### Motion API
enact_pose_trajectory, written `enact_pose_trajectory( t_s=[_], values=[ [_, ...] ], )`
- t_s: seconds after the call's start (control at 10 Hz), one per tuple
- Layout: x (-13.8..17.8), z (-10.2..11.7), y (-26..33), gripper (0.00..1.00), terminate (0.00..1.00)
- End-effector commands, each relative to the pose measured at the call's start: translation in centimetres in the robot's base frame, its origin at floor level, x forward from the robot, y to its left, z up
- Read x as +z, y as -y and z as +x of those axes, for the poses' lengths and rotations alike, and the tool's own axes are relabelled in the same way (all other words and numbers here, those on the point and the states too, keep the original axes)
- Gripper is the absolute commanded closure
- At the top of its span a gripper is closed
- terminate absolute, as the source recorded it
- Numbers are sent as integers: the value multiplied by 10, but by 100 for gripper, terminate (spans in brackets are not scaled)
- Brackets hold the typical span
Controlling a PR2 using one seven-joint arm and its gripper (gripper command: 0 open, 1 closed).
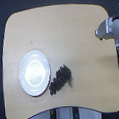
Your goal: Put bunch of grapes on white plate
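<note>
A bunch of grapes, dark purple-black with a bit of green stem at its right side, lies on the wooden table just to the right of the white plate. The plate is round and glossy and holds nothing. The grapes almost touch its right rim. My gripper comes in from the exterior view's right edge, high up near the table's right side and well apart from the grapes. It is small and blurred, so whether its fingers stand open or shut does not show.
The light wooden table has rounded corners and fills most of the view. Grey arm parts sit at the right edge. Some grey structure shows below the table's front edge.
</note>
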Motion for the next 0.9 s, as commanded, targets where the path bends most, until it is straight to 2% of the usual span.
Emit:
enact_pose_trajectory(
  t_s=[0.0, 0.5, 0.8],
  values=[
    [0, 0, 0, 0, 0],
    [-14, -4, -27, 0, 0],
    [-24, -27, -62, 0, 0]
  ],
)
